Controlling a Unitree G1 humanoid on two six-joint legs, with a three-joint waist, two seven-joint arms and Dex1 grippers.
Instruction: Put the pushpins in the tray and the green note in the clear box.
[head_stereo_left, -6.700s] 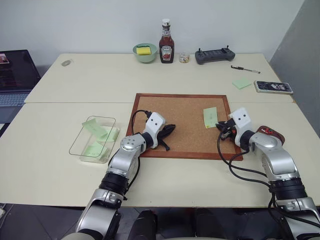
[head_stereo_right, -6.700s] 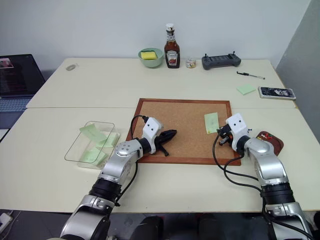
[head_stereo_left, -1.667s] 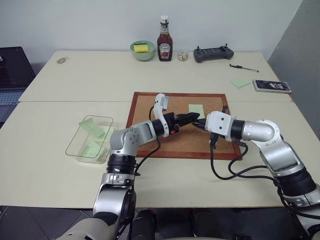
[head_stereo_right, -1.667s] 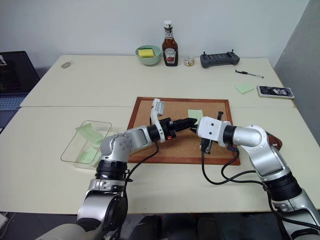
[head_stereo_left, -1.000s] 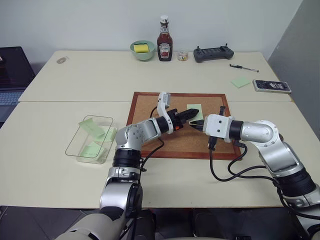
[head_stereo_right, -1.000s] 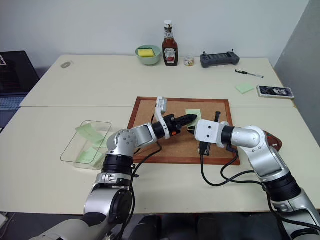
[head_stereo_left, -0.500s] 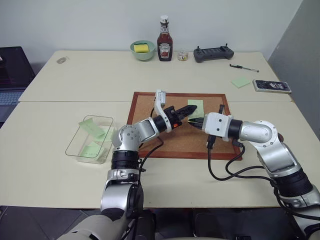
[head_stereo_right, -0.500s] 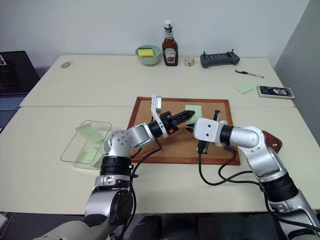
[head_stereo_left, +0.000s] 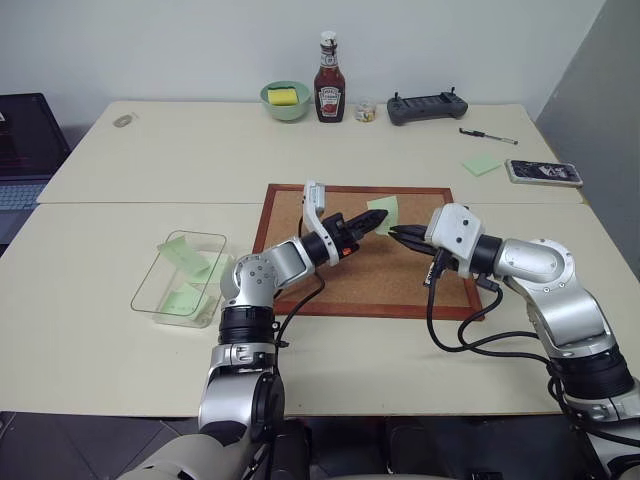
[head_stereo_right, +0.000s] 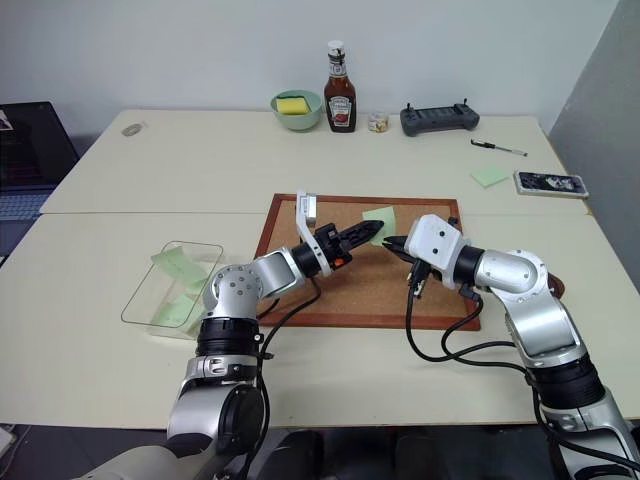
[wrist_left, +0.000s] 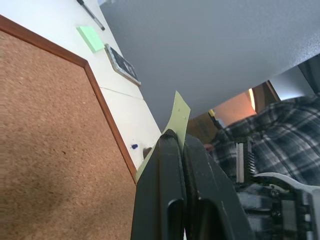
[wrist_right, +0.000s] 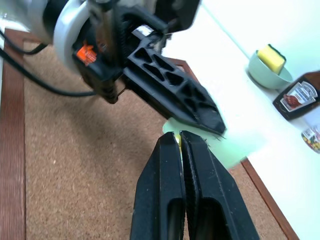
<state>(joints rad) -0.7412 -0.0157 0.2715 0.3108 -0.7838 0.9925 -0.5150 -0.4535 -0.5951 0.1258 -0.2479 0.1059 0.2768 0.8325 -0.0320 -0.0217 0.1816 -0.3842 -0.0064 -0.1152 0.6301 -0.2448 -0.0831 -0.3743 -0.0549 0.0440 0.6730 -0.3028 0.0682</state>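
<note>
The green note is pinched in the closed left gripper above the corkboard. The right gripper is closed on a yellow pushpin. The note should be carried level, left to the clear box.

Silver-grey jointed arms with black bands, white wrist housings beside the corkboard, black ribbed two-finger grippers, looping black cables, an orange wrist marking

Two cream tables pushed together against a plain white wall
</note>
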